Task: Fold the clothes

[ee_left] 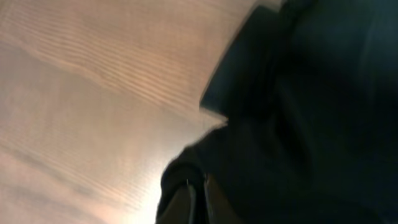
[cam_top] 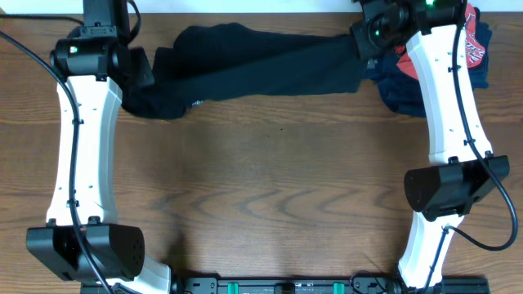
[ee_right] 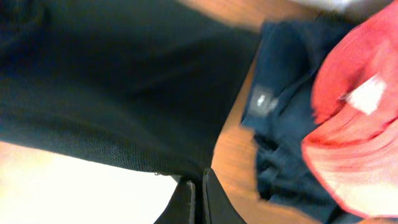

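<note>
a large, limp, plain black garment (cam_top: pixel 261 69) of t-shirt-like cloth is strung across the far side of the brown wooden table (cam_top: pixel 261 196). it is drawn into a long, twisted band between the two arms. at its left end it is bunched into a dark heap. at its right end it is held higher than a crumpled navy blue garment (ee_right: pixel 280 137) and a red shirt with white lettering (ee_right: pixel 354 143).

in the right wrist view the fingers of the right gripper (ee_right: pixel 200 196) are pressed together, and the black hem runs down into them. it is judged to be clamped on the black garment. the left wrist view is blurred. the fingers of the left gripper (ee_left: pixel 194 202) are seen lying together with black cloth over them, so a pinch on the cloth is judged likely.

several failures can be foreseen. only a thin edge seems to be held on the right, so the hem could be lost if the band is pulled tighter. the twist and the heap at the left could be carried into the fold, so that a lopsided result is produced. the navy blue garment could be snagged and dragged along, if the right fingers come down beside it.
</note>
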